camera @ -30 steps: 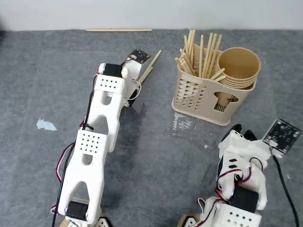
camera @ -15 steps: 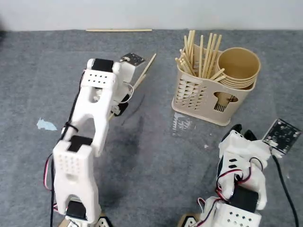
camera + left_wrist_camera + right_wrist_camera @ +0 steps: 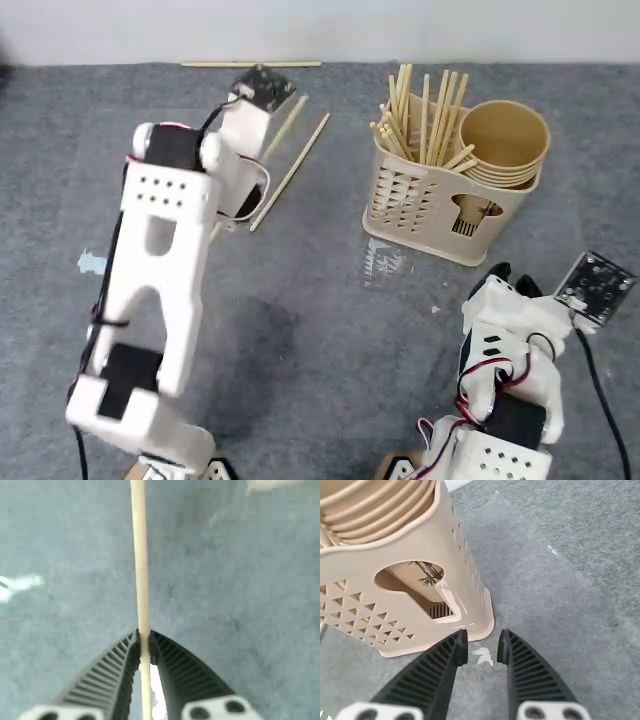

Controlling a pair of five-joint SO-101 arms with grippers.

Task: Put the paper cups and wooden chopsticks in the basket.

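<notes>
Bright, even light.
A faint dark shadow lies on the grey table cover [image 3: 350, 390] under the white left arm [image 3: 160, 270].

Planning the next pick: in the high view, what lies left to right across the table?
Blue scrap → left arm → two chopsticks → basket, holding a chopstick bundle, then paper cups.

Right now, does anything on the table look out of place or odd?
One wooden chopstick lies alone at the far edge of the grey mat, away from the basket. A pale blue scrap also lies on the mat.
</notes>
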